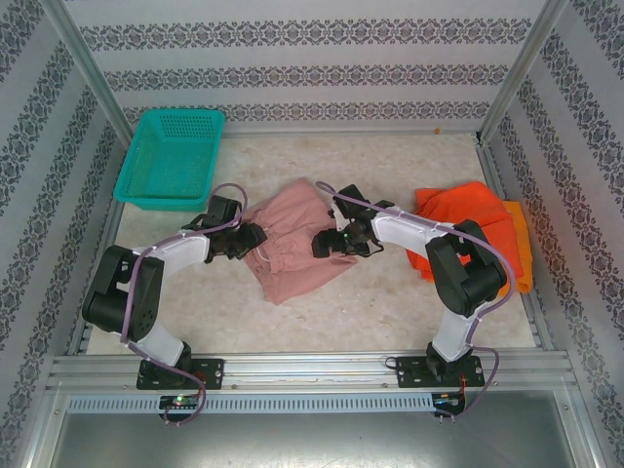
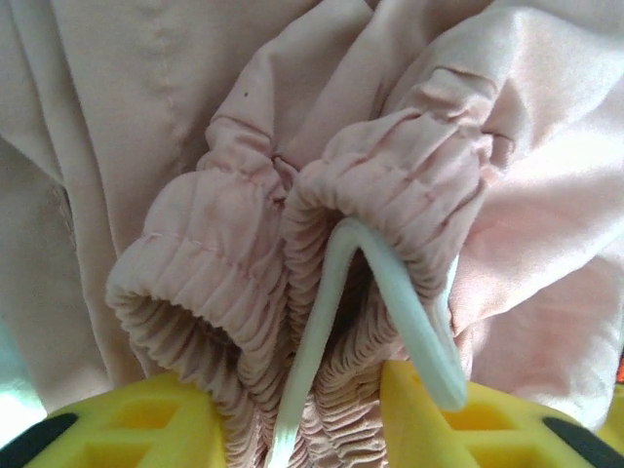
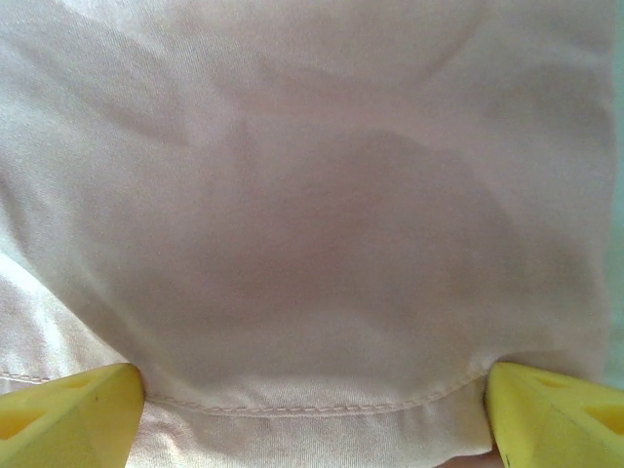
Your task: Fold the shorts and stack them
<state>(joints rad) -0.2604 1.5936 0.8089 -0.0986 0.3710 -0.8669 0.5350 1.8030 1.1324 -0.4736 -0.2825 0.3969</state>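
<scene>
While the dusty pink shorts [image 1: 292,263] lie rumpled at the middle of the table [image 1: 390,302], the arms reach in from either side. The left gripper [image 2: 302,400] is closing on the bunched elastic waistband [image 2: 400,185], and the white drawstring [image 2: 336,292] loops out between its yellow fingers [image 2: 146,429]. The right gripper [image 3: 314,385] is released, jaws wide, straddling a stitched hem that lies flat between them. At the right the red-orange shorts [image 1: 458,219] overlap the yellow-orange shorts [image 1: 524,253] — well apart from the teal mesh basket [image 1: 156,200] at the far left.
</scene>
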